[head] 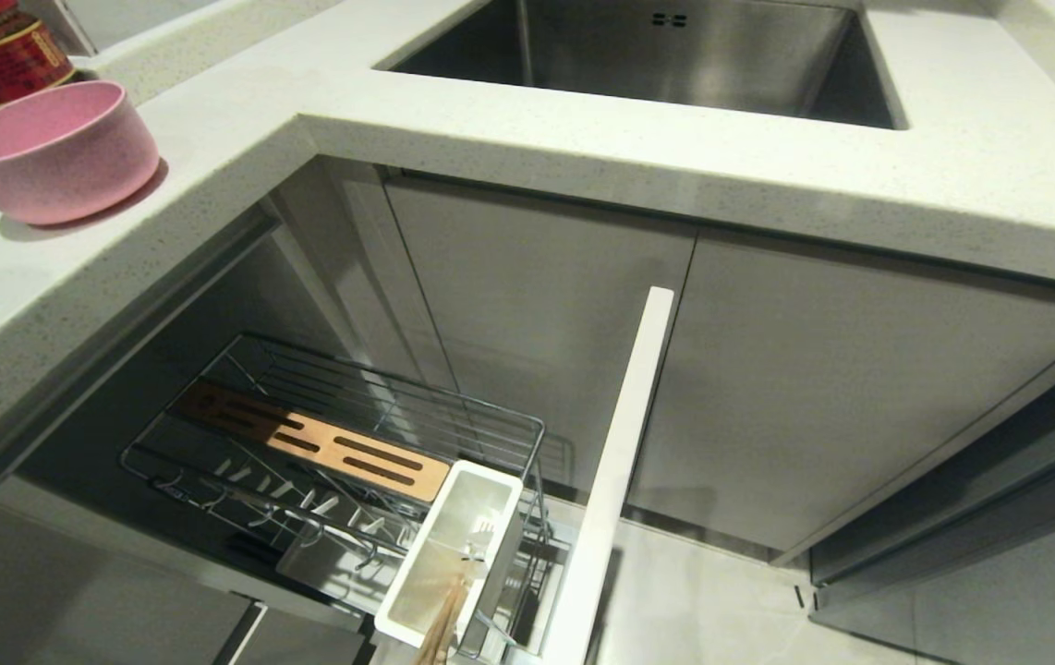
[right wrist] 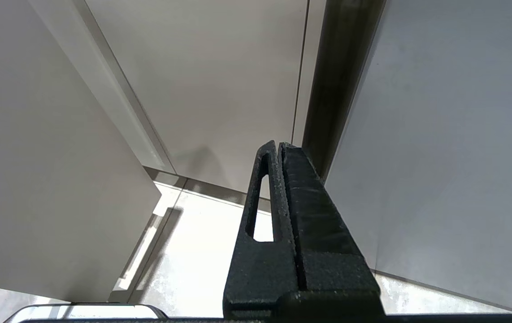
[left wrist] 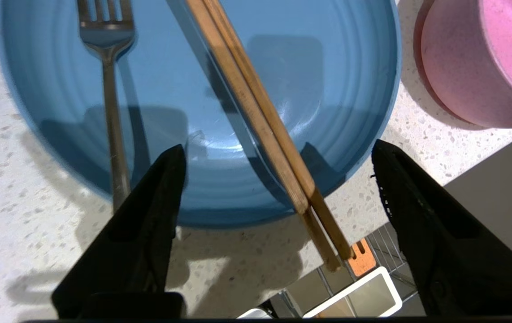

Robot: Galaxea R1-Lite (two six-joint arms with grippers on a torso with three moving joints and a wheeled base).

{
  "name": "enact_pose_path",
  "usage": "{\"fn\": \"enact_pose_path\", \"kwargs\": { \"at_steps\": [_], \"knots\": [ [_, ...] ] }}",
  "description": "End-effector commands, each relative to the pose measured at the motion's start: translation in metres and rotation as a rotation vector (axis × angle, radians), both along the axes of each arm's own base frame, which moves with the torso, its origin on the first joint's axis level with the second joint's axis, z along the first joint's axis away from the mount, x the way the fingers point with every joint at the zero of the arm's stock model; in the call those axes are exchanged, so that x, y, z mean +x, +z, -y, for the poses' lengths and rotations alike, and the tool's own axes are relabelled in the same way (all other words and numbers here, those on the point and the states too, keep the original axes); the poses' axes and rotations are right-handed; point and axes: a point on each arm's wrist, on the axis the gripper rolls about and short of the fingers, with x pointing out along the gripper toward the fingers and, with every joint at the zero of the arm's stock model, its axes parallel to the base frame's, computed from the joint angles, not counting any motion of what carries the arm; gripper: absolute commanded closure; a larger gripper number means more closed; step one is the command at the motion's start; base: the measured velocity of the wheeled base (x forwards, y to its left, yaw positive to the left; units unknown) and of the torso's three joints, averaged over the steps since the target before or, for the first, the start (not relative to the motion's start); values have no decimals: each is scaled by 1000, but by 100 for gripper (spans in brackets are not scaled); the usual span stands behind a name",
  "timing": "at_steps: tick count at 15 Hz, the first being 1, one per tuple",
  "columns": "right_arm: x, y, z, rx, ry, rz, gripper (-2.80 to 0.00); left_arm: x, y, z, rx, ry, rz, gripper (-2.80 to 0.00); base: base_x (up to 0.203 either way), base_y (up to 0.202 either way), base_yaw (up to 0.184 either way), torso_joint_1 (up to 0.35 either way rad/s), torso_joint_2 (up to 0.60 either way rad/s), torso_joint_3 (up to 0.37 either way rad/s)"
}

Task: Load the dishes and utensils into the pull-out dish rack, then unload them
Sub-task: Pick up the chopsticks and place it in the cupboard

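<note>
Up on the counter, your left gripper point(left wrist: 278, 152) hangs with jaws spread wide above the blue plate point(left wrist: 58, 89), gripping nothing; the chopsticks point(left wrist: 256, 116) lie across it, tips jutting over the edge, and the fork point(left wrist: 111, 112) has its handle end hidden behind a finger. You see the pink bowl point(head: 52, 152) beside it. Below, the pulled-out dish rack point(head: 343, 462) is cut off. Your right gripper point(right wrist: 278, 150) is pressed together near the cabinet doors.

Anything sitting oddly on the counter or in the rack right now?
Yes: the chopsticks lie diagonally across the blue plate, tips jutting past the counter edge above the rack's utensil holder. They could slide off. The fork also rests on the plate.
</note>
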Motion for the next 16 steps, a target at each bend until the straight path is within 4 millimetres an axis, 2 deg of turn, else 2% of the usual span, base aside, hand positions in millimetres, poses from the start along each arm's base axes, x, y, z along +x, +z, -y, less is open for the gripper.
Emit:
{"fn": "enact_pose_path", "kwargs": {
  "at_steps": [1, 16],
  "knots": [
    [2, -7, 0, 0, 0, -25, 0, 9, -2, -2, -14, -7, -23, -280, 0, 0, 0, 0, 0, 0],
    [2, -7, 0, 0, 0, -25, 0, 31, -7, -12, -54, 6, -53, -280, 0, 0, 0, 0, 0, 0]
  ]
}}
